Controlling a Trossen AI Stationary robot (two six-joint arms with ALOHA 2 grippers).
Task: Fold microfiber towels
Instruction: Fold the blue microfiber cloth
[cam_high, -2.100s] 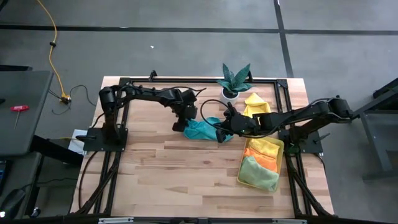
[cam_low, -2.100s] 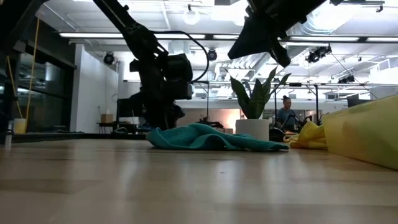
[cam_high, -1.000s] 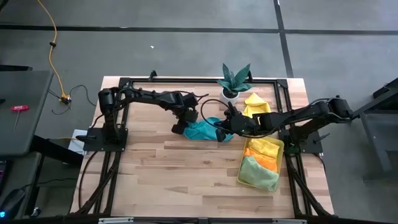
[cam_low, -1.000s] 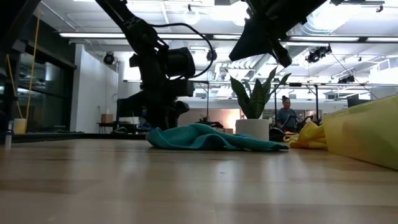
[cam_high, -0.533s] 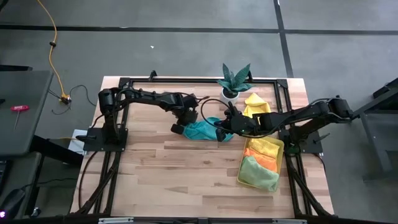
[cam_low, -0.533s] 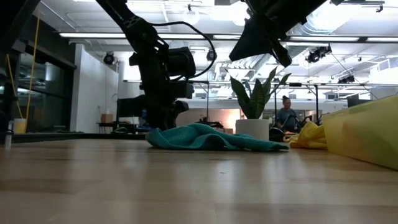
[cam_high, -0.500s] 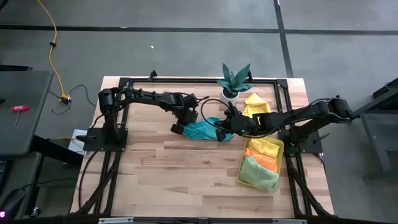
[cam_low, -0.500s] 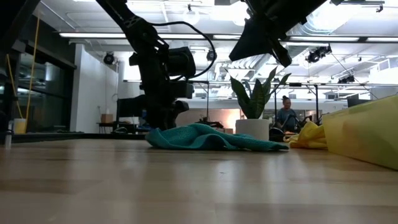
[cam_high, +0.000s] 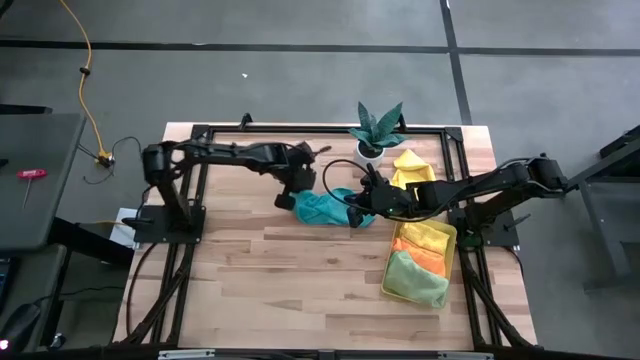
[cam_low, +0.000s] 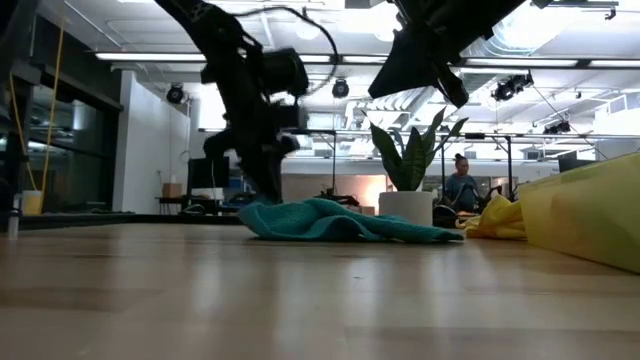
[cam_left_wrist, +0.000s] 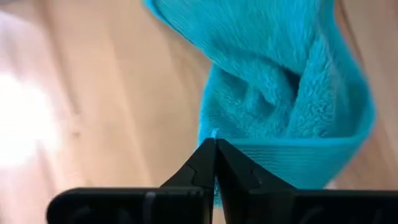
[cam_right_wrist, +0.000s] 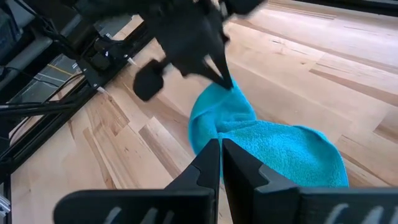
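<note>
Since a second ago my left gripper (cam_high: 287, 199) has clenched on the left end of the teal towel (cam_high: 325, 208) and begun to rise, which lies crumpled mid-table beside the plant (cam_high: 377, 127). My right gripper (cam_high: 357, 213) hovers well above the towel with fingers (cam_right_wrist: 209, 163) pressed together. No fold is made on the teal one; other towels (cam_high: 420, 262) sit heaped in the yellow tray (cam_high: 449, 240), one yellow towel (cam_high: 411, 166) is loose, so most work remains.
</note>
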